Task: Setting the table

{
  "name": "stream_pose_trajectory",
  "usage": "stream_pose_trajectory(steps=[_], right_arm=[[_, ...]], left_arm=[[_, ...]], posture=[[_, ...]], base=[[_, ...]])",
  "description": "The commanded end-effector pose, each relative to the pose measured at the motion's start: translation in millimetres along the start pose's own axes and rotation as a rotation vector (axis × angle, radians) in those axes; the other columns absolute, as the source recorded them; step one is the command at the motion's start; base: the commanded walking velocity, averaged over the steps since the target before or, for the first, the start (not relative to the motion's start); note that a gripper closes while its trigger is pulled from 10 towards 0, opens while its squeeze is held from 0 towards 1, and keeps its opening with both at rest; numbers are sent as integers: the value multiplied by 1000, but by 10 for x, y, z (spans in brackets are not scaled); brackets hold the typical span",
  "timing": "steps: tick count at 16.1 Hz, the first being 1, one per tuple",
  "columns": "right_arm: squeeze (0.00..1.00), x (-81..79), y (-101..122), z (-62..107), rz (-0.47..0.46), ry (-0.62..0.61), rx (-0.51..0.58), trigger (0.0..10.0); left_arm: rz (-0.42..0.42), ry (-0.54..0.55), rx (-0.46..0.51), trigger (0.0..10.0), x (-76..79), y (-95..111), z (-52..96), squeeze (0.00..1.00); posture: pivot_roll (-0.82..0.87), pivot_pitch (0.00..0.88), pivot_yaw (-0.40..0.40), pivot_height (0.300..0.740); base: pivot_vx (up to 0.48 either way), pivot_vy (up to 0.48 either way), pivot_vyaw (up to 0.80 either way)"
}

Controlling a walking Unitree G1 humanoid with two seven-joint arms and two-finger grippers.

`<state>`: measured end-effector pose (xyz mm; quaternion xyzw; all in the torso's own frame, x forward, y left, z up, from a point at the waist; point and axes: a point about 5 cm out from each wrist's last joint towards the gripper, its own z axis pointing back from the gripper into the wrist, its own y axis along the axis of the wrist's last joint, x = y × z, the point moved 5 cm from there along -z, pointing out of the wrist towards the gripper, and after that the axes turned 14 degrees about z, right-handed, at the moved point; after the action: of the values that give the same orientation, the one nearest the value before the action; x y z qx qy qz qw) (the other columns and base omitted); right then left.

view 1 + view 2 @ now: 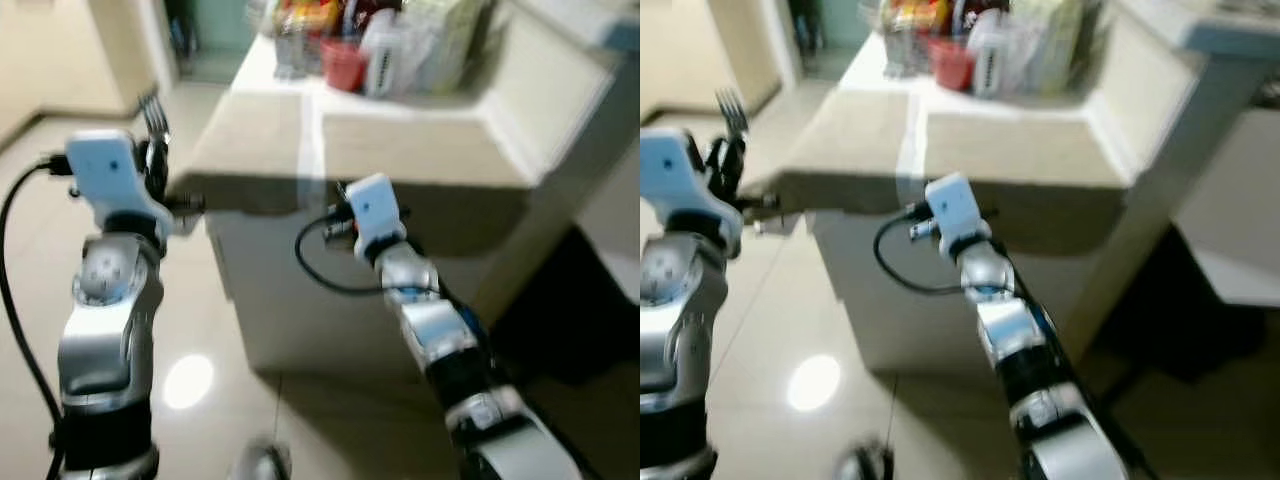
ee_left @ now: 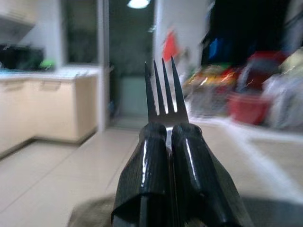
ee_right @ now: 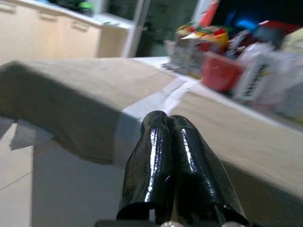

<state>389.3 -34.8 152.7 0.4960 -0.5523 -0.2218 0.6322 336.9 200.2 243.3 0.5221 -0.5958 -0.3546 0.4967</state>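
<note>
A silver fork (image 2: 163,90) stands with its tines up, held in my left gripper (image 2: 169,135), which is shut on its handle. In the head views the fork (image 1: 152,112) rises above my left wrist, off the table's near left corner. The table (image 1: 400,150) is covered with two beige mats, with a pale strip between them. My right gripper (image 3: 168,124) is shut with nothing in it and sits just before the table's near edge, level with the top. The right arm (image 1: 372,210) reaches toward the front edge.
The far end of the table holds a red cup (image 1: 343,62) and several bags and packets (image 1: 420,45). A dark gap (image 1: 570,320) lies right of the table. Tiled floor (image 1: 190,380) spreads to the left, with kitchen cabinets (image 2: 47,109) beyond.
</note>
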Motion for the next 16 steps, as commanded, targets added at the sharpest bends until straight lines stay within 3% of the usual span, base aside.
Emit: stream_pose_trajectory(steps=[1,10,16], right_arm=[[0,54,-22,-14,-13,-14,-10,10000],[0,62,-14,-41,-18,-22,-8,10000],[0,80,-25,-27,-10,-34,-9,10000]], left_arm=[[6,-36,7,0,108,15,7,0],[-46,-34,-70,0,127,-210,-11,0],[-31,-36,-104,0,212,-349,-68,0]], posture=[[75,7,-25,727],[74,7,-18,727],[52,7,-5,727]], base=[[0,-480,0],[0,-473,0],[261,-400,0]])
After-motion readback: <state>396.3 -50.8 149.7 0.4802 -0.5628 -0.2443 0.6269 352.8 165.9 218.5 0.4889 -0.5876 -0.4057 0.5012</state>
